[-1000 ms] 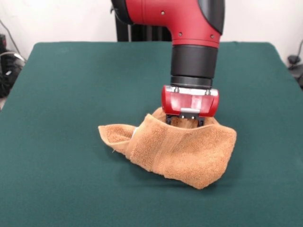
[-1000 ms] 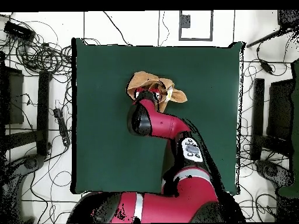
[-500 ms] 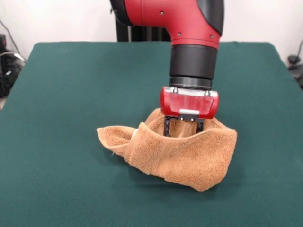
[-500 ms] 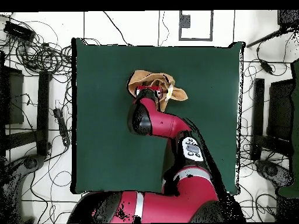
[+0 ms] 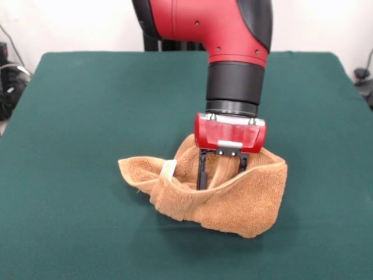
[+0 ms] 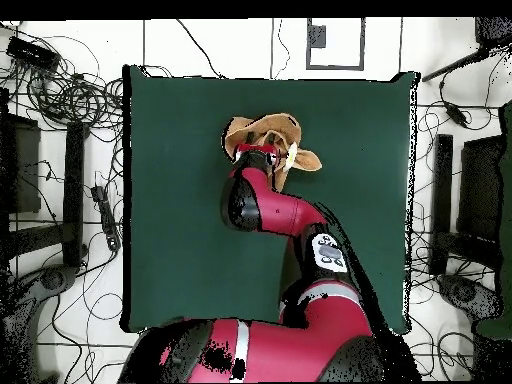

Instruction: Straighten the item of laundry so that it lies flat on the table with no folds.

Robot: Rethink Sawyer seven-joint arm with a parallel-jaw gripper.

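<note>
Front view: 1 small orange-tan terry-cloth towel point(image 5: 233, 201), crumpled, mid dark green felt-covered bench point(image 5: 87, 116), w/ 1 white tag point(image 5: 168, 169). 1 red-and-black claw point(image 5: 220, 175) open, fingers in a fold of towel.
Overhead view: 1 towel point(image 6: 270, 135) bunched at claw point(image 6: 258, 152), bench point(image 6: 180, 200) centre-far from base.

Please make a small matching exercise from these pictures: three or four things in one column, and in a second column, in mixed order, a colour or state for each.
Things:
1. towel
2. table
3. gripper
4. tag

Colours or states:
A. dark green, flat
B. white, on the towel's edge
C. orange-tan, bunched
D. red body with black fingers, open in a fold of cloth

Pairs: 1-C, 2-A, 3-D, 4-B
</note>
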